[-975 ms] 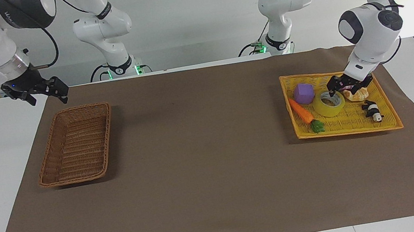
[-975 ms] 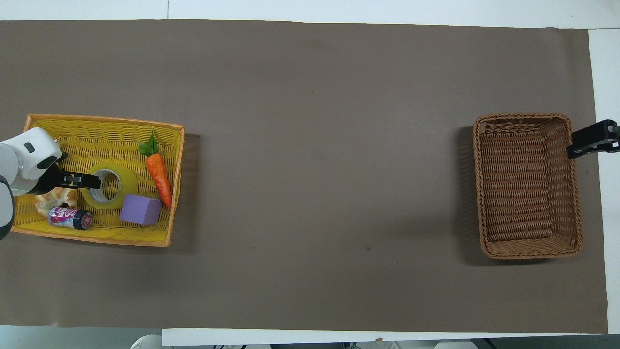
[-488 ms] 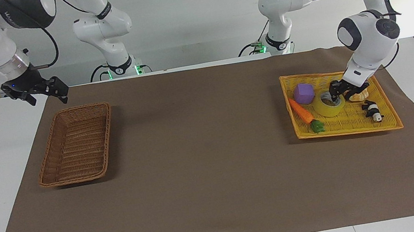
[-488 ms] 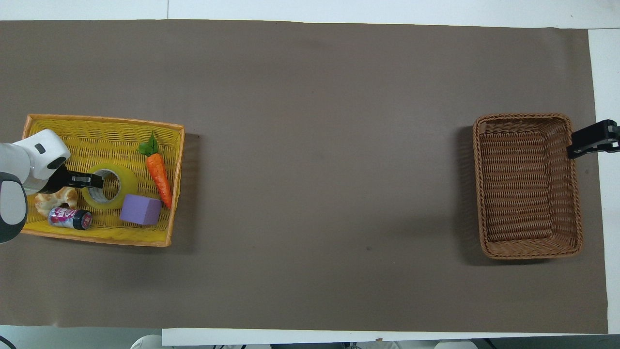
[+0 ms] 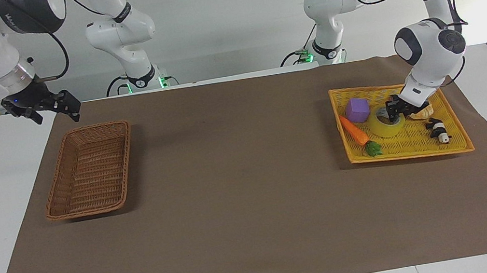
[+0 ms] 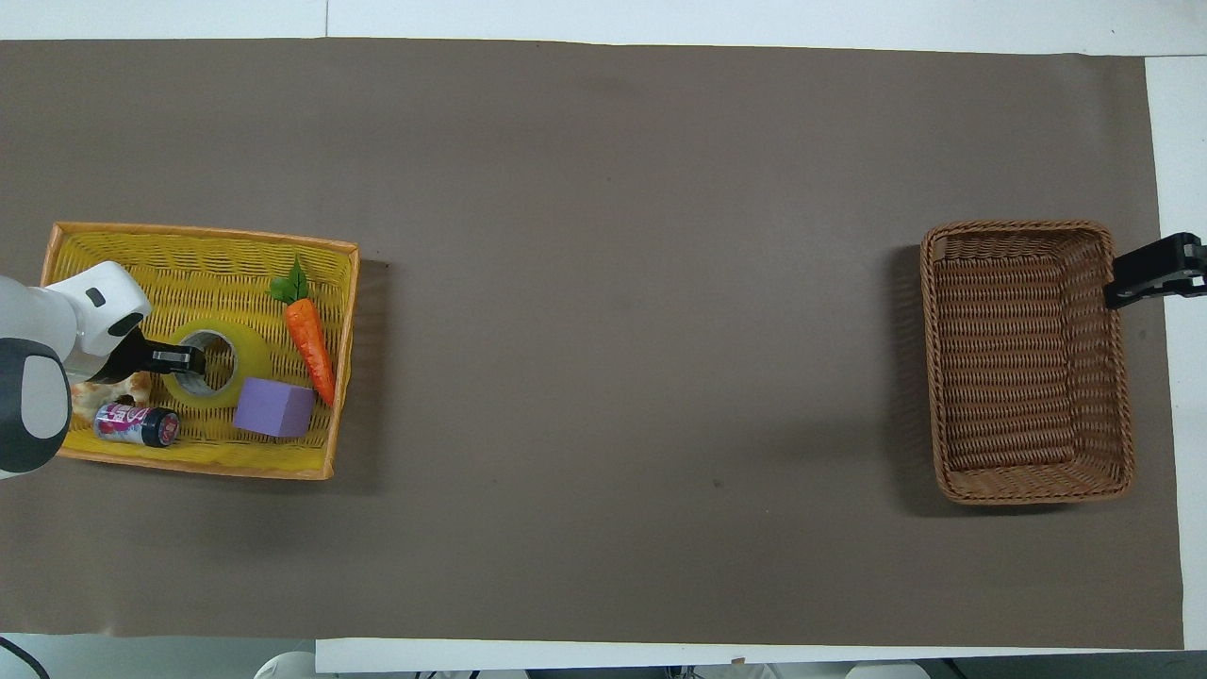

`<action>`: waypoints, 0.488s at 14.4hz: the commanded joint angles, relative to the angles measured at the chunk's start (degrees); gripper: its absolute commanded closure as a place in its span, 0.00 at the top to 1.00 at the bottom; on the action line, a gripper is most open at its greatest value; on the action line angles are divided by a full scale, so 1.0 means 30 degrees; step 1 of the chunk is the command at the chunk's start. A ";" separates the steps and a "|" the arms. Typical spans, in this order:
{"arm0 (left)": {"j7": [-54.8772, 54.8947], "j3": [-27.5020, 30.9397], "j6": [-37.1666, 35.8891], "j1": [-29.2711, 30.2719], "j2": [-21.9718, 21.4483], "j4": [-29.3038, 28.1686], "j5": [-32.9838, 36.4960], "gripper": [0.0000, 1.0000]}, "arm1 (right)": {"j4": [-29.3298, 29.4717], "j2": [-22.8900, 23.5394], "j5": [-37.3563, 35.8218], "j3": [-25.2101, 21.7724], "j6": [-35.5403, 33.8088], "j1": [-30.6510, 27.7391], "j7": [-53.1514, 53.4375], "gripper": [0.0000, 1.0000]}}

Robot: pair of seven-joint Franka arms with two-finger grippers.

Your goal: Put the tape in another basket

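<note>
The yellow tape roll [image 5: 386,127] lies flat in the yellow-orange woven tray [image 5: 410,142] at the left arm's end of the table; it also shows in the overhead view [image 6: 231,372]. My left gripper [image 5: 395,113] is low on the roll's rim nearest that table end, closing, with one finger in the core and one outside, seen from above too [image 6: 184,359]. The brown wicker basket [image 5: 124,140] sits empty at the right arm's end [image 6: 1023,363]. My right gripper [image 5: 56,112] [image 6: 1146,273] waits open, raised beside the basket.
In the tray [image 6: 189,255] around the tape lie a purple cube [image 5: 357,109], a toy carrot [image 5: 353,130], a small can [image 6: 135,424] and a bread piece [image 6: 118,387]. A brown mat [image 5: 244,204] covers the table between tray and basket.
My left gripper has come down and shifted slightly toward the roll's centre, onto its rim. The tape has not moved. The right arm is still.
</note>
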 commanded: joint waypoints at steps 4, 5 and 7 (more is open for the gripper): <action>0.0219 -0.0111 0.1305 -0.0016 0.0250 -0.0858 0.0217 0.36 | -0.0489 -0.0457 -0.0112 0.0012 -0.0017 -0.0041 -0.0469 1.00; 0.0219 -0.0111 0.1277 0.0071 0.0250 -0.0858 0.0217 0.23 | -0.0489 -0.0457 -0.0112 0.0012 -0.0017 -0.0041 -0.0469 1.00; 0.0248 -0.0111 0.1335 0.0101 0.0425 -0.0422 0.0217 0.00 | -0.0489 -0.0457 -0.0112 0.0012 -0.0017 -0.0041 -0.0469 1.00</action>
